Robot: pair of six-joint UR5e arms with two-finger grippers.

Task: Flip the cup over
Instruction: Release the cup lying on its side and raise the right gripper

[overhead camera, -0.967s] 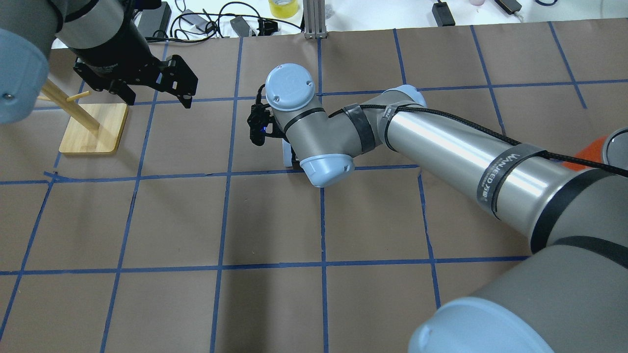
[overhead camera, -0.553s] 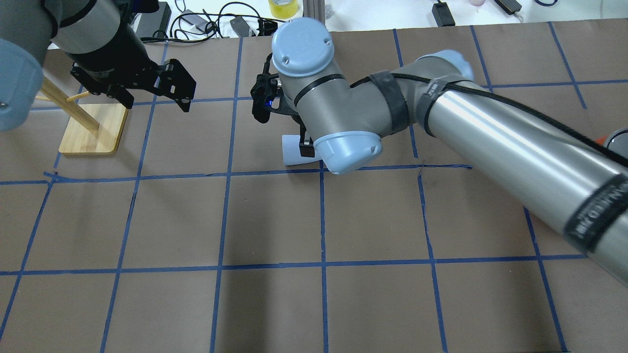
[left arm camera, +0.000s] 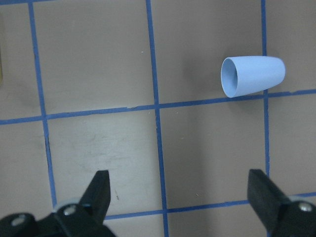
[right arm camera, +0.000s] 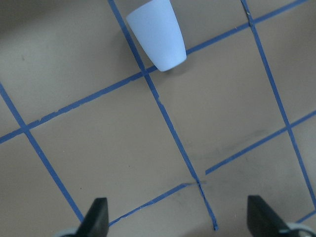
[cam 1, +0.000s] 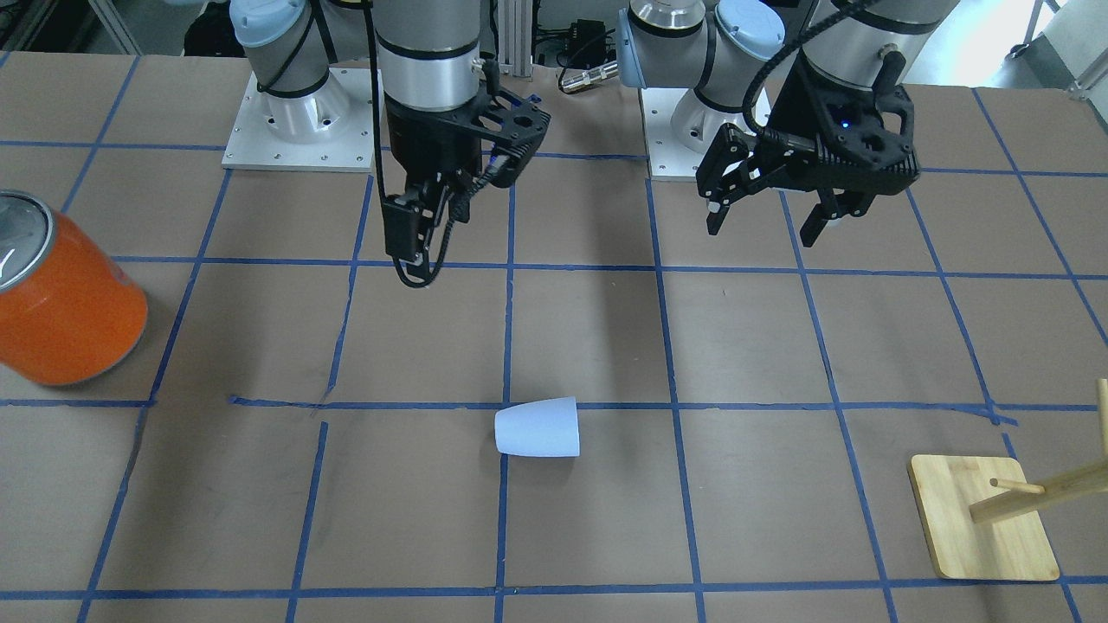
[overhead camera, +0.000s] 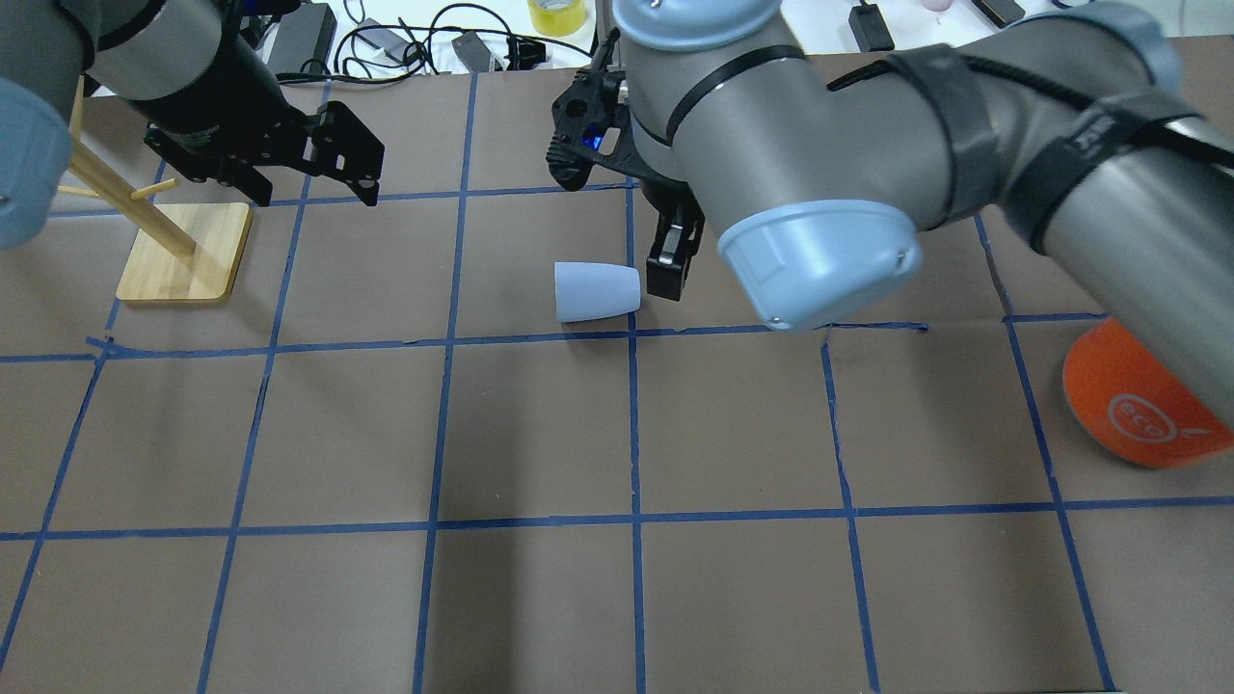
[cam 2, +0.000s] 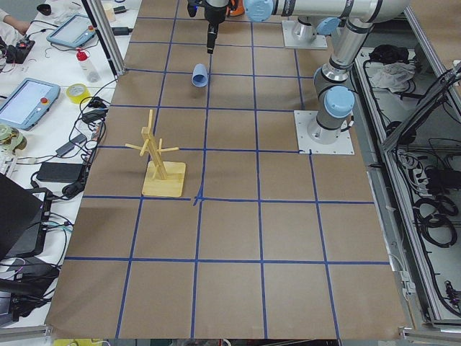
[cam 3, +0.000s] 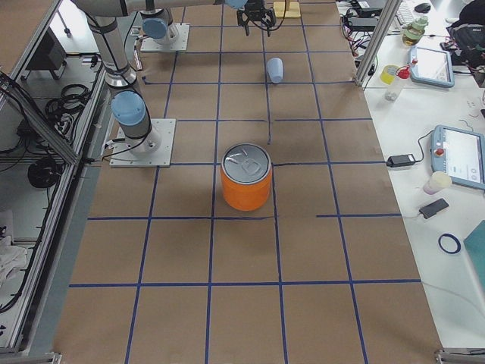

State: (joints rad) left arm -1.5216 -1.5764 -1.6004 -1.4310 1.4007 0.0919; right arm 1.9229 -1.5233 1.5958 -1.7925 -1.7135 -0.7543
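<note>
The pale blue-white cup (overhead camera: 596, 291) lies on its side on the brown table, its open rim toward the robot's left. It also shows in the front view (cam 1: 537, 427), the left wrist view (left arm camera: 253, 75) and the right wrist view (right arm camera: 158, 34). My right gripper (overhead camera: 672, 260) hangs open and empty above the table, beside the cup's narrow base and apart from it; it also shows in the front view (cam 1: 414, 255). My left gripper (overhead camera: 313, 198) is open and empty, raised, well off the cup's rim side; it also shows in the front view (cam 1: 766, 227).
A large orange can (overhead camera: 1138, 400) with a silver top stands at the robot's right (cam 1: 65, 298). A wooden peg rack (overhead camera: 183, 251) on a flat base stands at the far left, under the left arm. Cables and clutter lie beyond the table's far edge.
My right arm has risen and drawn back from the cup. The cup, earlier mostly hidden under the wrist, now lies in full view in the same spot. The left arm has hardly moved.
</note>
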